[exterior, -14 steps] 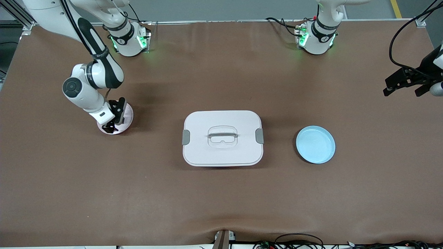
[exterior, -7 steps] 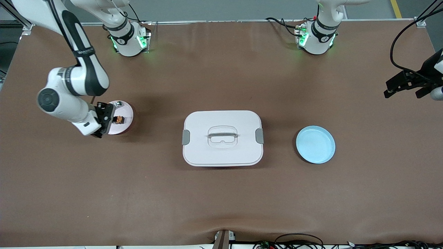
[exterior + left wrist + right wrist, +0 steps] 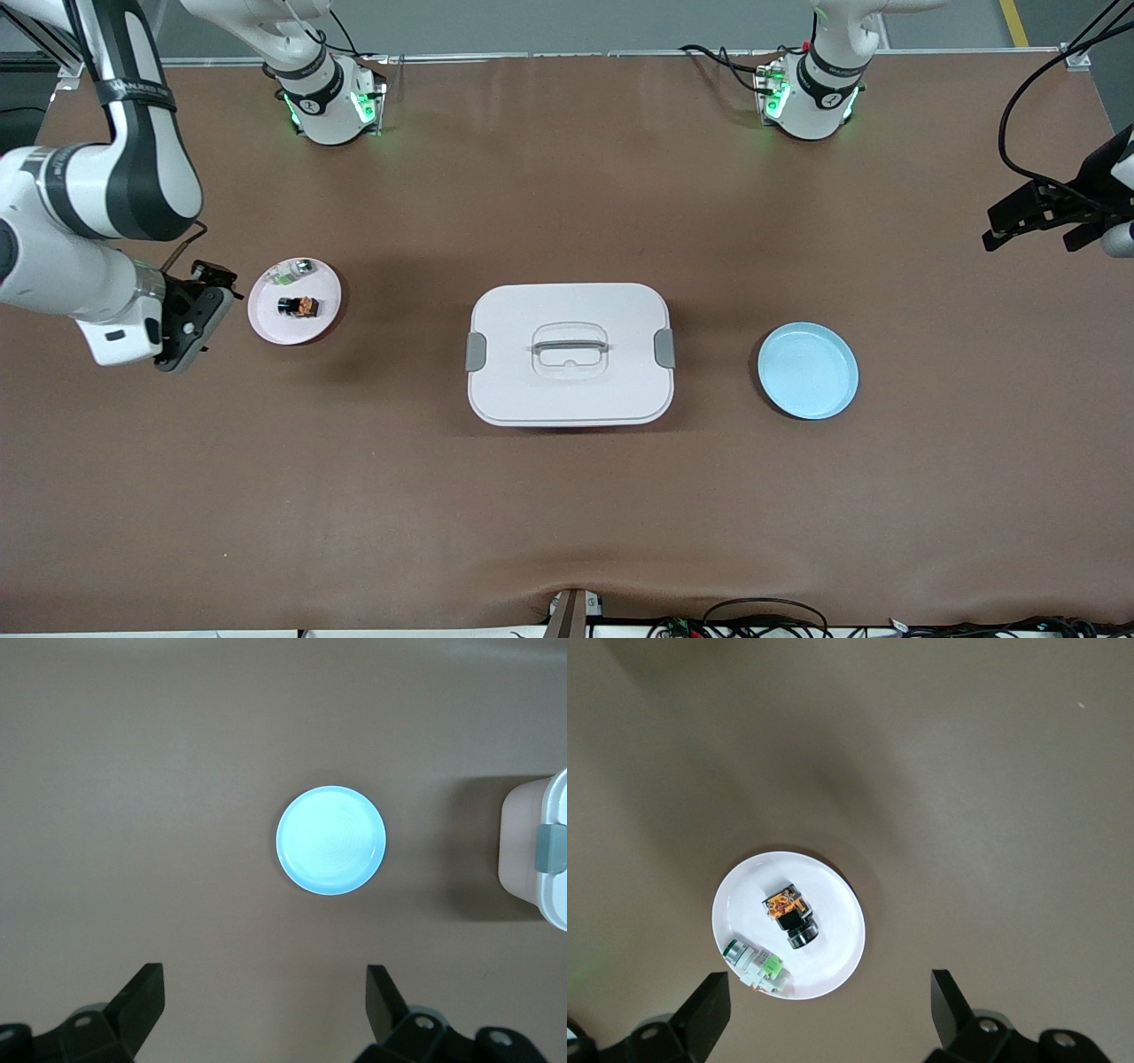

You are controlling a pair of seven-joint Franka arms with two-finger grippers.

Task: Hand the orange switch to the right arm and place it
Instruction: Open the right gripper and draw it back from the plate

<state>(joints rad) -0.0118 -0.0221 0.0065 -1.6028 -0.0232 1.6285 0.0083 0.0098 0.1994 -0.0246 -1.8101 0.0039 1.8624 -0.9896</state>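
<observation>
The orange switch, a small black block with an orange end, lies on a pink plate toward the right arm's end of the table. It also shows in the right wrist view on that plate. My right gripper is open and empty, up beside the plate and off its edge, as the right wrist view shows. My left gripper is open and empty over the table's edge at the left arm's end, and it also shows in the left wrist view.
A white-grey piece with a green mark shares the pink plate. A white lidded box with a handle stands mid-table. An empty light blue plate lies between the box and the left arm's end.
My right gripper has lifted off the pink plate and drawn away toward the right arm's end of the table, uncovering the orange switch on the plate. The left arm has barely moved.
</observation>
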